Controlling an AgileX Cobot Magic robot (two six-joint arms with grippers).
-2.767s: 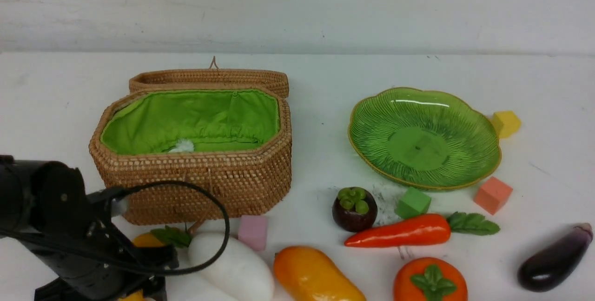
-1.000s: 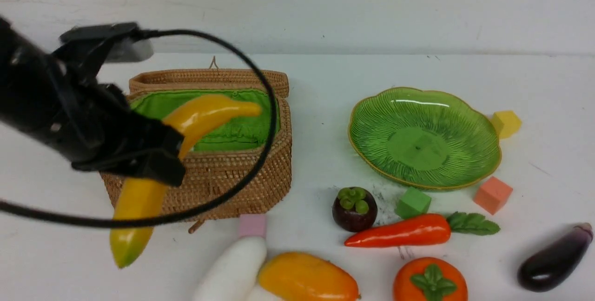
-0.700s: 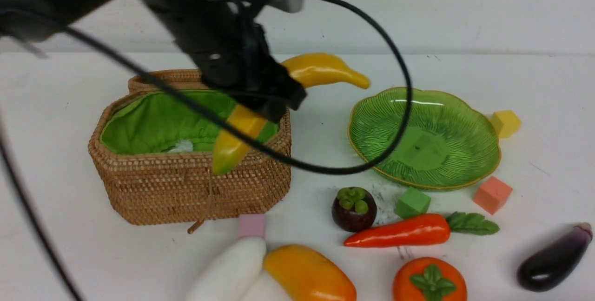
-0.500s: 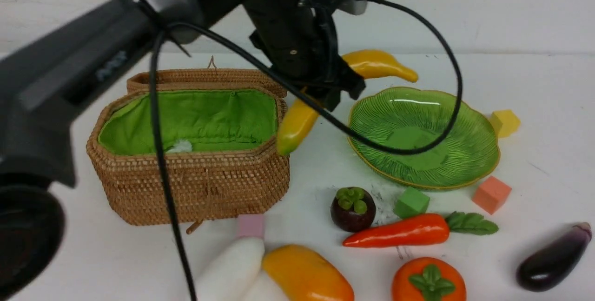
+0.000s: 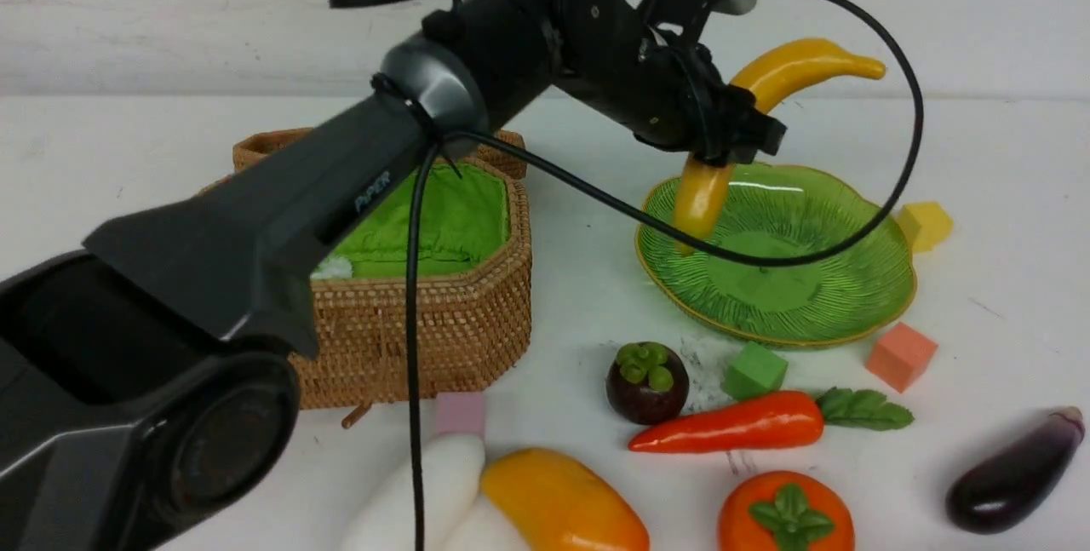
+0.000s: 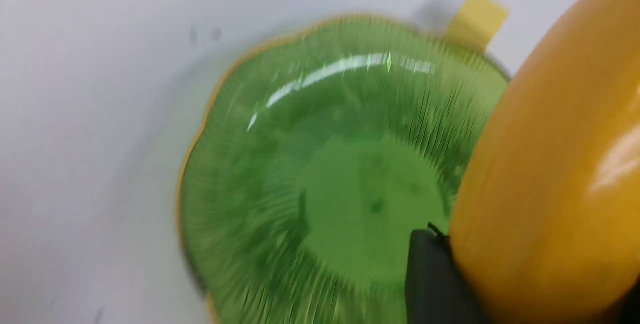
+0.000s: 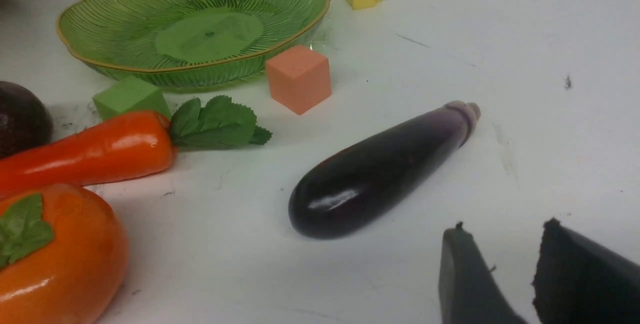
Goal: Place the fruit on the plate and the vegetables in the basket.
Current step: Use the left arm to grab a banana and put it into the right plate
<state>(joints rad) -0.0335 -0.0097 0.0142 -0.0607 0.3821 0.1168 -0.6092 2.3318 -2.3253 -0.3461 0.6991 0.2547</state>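
The left pincer (image 5: 739,135) is clenched round the middle of the banana (image 5: 796,64), holding it in the air above the plate (image 5: 851,295), with the lower tip over the plate's left side. The right pincer (image 7: 502,229) sits low over the worktop (image 5: 579,295), jaws apart and grasping nothing, near the eggplant (image 7: 380,169). The mangosteen (image 5: 647,382), carrot (image 5: 732,425), persimmon (image 5: 788,519), mango (image 5: 562,507) and radish (image 5: 400,504) lie on the worktop. The basket (image 5: 443,338) stands left of the plate.

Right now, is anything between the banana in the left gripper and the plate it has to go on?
Nothing visible. The left gripper holds the banana just above the plate, whose dish is bare. The yellow cube, green cube and salmon cube all sit outside its rim.
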